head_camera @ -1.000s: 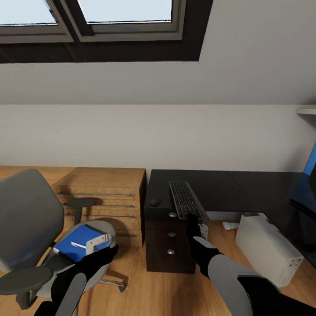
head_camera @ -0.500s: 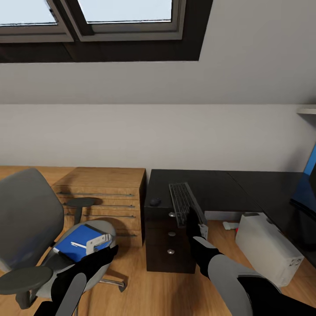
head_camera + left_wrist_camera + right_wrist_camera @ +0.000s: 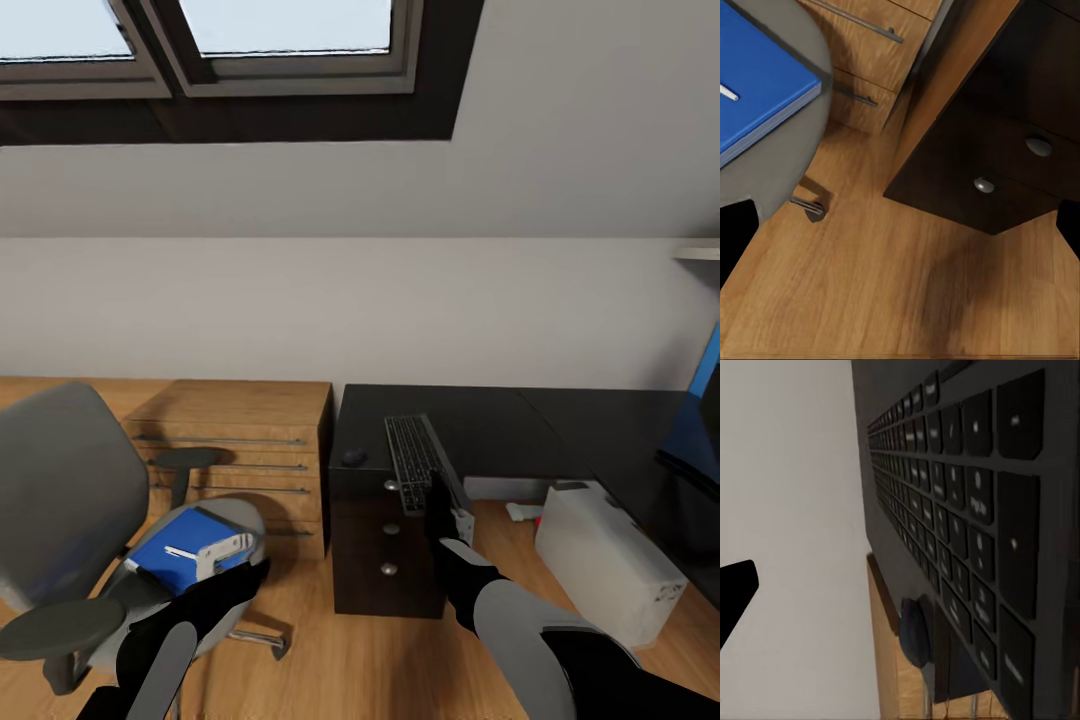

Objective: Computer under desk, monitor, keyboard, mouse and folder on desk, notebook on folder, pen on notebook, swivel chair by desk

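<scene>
In the head view, the right pincer (image 3: 447, 507) is open against the near end of the keyboard (image 3: 420, 462), which is tilting up on one long edge over the black bench (image 3: 500, 430), its near end hanging past the front edge above the drawers with round silver knobs (image 3: 391, 528). The mouse (image 3: 353, 458) is sitting on the bench just beside the keyboard, near the corner next to the wooden chest (image 3: 240, 450). The pale grey computer (image 3: 610, 565) is standing on the wood floor under the bench, and a sliver of the monitor (image 3: 700, 420) with a blue screen is showing at the far right edge. The left pincer (image 3: 225, 552) is hovering over the floor in front of the chair's right edge, to the right of the blue folder (image 3: 175, 555) lying on the grey seat; whether its jaws are wide or narrow cannot be told. A small white pen (image 3: 178, 552) is lying on the folder. In the left wrist view, the folder (image 3: 757, 82) is resting on the seat with the pen tip (image 3: 727, 92) showing, beside the chest drawers (image 3: 870, 52) and the black drawer knobs (image 3: 984, 184). In the right wrist view, the keyboard (image 3: 967, 532) is looming close, with the mouse (image 3: 913, 631) beyond it; the key legends are too blurred to read.
</scene>
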You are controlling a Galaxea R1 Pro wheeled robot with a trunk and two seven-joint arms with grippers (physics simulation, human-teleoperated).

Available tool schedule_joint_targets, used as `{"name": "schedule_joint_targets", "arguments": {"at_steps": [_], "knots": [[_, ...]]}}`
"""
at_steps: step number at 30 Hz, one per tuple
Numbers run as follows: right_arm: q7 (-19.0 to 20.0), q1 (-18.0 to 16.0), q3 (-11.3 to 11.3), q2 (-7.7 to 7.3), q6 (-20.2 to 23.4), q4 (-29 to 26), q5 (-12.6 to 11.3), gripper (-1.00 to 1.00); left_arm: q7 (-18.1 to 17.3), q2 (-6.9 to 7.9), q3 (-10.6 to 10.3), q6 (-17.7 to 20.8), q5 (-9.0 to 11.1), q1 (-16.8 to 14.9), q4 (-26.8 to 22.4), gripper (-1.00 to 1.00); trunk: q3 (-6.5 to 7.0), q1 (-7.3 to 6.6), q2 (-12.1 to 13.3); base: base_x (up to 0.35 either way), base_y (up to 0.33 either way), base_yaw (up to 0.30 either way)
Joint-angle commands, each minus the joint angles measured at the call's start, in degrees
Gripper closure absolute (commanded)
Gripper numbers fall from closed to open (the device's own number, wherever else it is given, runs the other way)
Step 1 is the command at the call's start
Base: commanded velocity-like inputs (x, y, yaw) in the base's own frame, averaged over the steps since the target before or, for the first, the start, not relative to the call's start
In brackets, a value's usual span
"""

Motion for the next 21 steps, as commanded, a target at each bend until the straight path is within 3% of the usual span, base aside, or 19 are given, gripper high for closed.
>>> {"name": "schedule_joint_targets", "arguments": {"at_steps": [1,8,21], "knots": [[0.35,-0.05,-0.44,0.04,-0.02,0.06,0.00,-1.00,0.57,0.05,-0.11,0.07,0.60,-0.05,-0.07,-1.00,-0.06,-0.03,-0.04,-0.288,0.000,0.000],[0.24,-0.05,-0.44,0.04,-0.07,0.06,0.00,-1.00,0.59,0.06,-0.11,0.07,0.60,-0.05,-0.02,-1.00,-0.06,-0.03,-0.04,-0.320,-0.048,0.000],[0.14,-0.05,-0.44,0.04,-0.12,0.23,0.00,-1.00,0.59,0.06,-0.20,-0.02,0.52,-0.05,0.35,-1.00,-0.06,-0.03,-0.04,-0.283,-0.214,0.000]]}}
